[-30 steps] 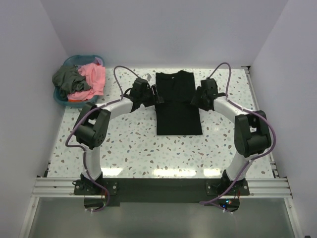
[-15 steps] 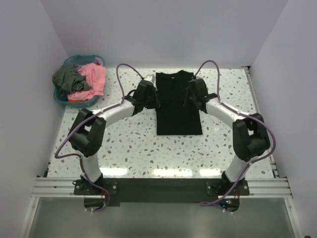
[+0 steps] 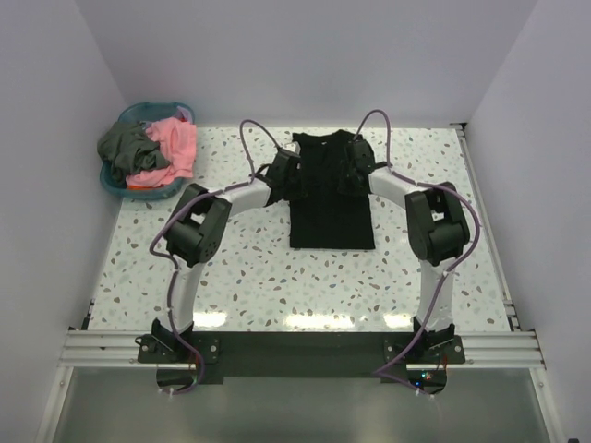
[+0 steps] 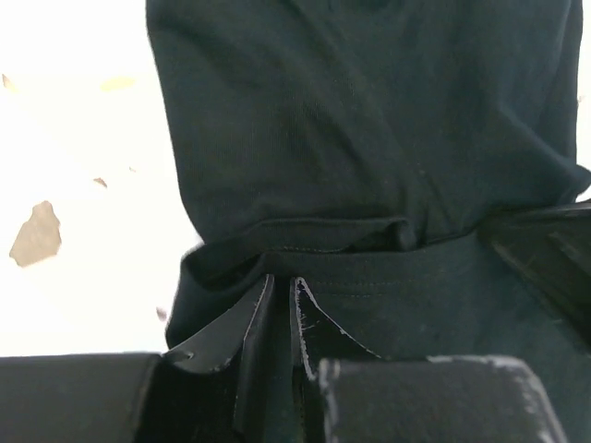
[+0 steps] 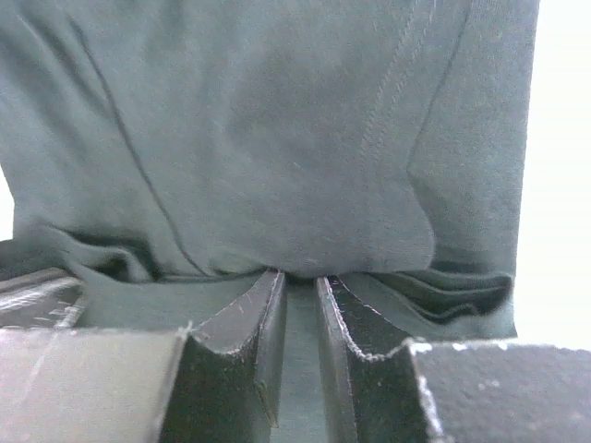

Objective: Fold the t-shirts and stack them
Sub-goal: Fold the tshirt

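The black t-shirt lies as a long folded strip at the middle back of the table. My left gripper is shut on its left edge about halfway along, and my right gripper is shut on its right edge opposite. In the left wrist view the gripper pinches a hem fold of the black t-shirt. The right wrist view has the gripper shut on a bulging fold of the shirt. The coral pink t-shirt and the dark grey t-shirt lie heaped in the basket.
The round blue basket stands at the back left corner beside the left wall. The speckled table ends at a metal rail at the near edge, where both arm bases are bolted. Part of my right arm shows in the left wrist view.
Both grippers moved inward from beside the black t-shirt onto its two side edges and shut on the cloth. The shirt's far end lies spread out beyond them.
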